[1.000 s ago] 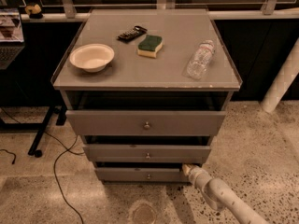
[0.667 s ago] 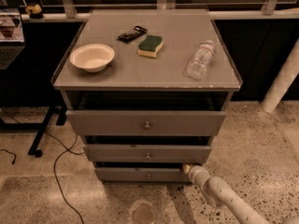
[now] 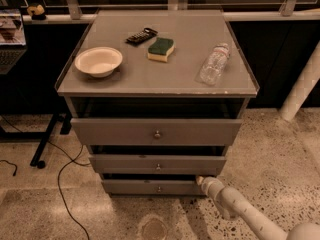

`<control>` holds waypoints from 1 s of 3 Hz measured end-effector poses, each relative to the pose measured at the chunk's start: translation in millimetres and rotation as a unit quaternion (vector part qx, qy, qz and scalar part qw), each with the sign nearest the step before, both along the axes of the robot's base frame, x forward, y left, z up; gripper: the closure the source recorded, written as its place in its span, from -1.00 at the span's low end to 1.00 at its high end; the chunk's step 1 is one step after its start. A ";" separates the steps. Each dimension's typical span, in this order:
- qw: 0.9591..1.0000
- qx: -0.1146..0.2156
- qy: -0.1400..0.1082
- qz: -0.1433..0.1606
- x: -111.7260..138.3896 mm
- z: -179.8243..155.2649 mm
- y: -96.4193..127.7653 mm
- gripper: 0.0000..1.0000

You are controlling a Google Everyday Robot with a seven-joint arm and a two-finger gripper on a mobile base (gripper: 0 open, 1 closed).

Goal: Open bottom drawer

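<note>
gripper (image 3: 201, 180) at bottom drawer (image 3: 150, 186) rt top edge, unchanged vs earlier; grip state unclear.

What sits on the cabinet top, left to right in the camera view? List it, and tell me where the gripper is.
White bowl → small black object → green-and-yellow sponge → clear plastic bottle on its side. The gripper is lower down, at the right end of the front of the bottom drawer.

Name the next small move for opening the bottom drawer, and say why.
Probably pull the end effector straight outward. It sits at the top right corner of the bottom drawer front, away from the knob, and that drawer stands out less than the two above.
</note>
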State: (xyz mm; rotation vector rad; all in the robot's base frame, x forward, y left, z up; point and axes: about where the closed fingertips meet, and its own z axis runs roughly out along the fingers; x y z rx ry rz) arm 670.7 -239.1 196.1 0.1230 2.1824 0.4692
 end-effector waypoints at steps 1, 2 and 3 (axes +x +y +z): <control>1.000 -0.002 0.004 0.000 0.4 -1.3 0.2 1.00; 1.000 -0.004 0.015 -0.005 -0.6 -5.4 -3.0 1.00; 1.000 -0.004 0.015 -0.005 -0.5 -2.8 -3.0 1.00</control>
